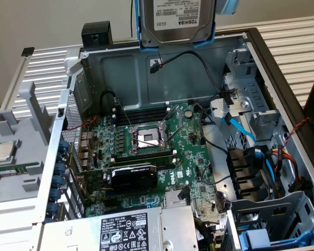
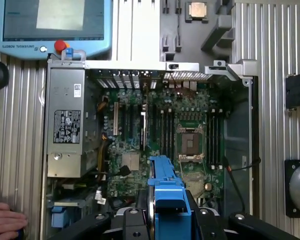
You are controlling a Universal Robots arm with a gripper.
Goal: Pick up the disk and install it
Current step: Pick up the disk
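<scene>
1. the gripper (image 2: 167,222) is clamped on the disk (image 1: 177,21). its black fingers (image 2: 135,227) press the blue carrier frame (image 2: 166,192) from both sides, with the drive edge-on between them.
2. the disk hangs in the gripper, lifted well above the open computer case (image 1: 120,73) and touching nothing else.
3. handling, my judgement: the metal body is dense, heavy for its size and stiff. the plastic frame is the softer part and could flex or slip under an uneven squeeze. i treat it as shock-sensitive, so no knocks against the case walls.
4. best hold, i judge: the frame's side rails, as gripped now, clear of the label face and the connector end.
5. count: one disk and one gripper. below the gripper, one empty cpu socket (image 1: 148,138) and one silver power supply box (image 1: 131,232). outside the case, one loose processor chip (image 1: 5,151) and one person's hand (image 2: 5,220).
</scene>
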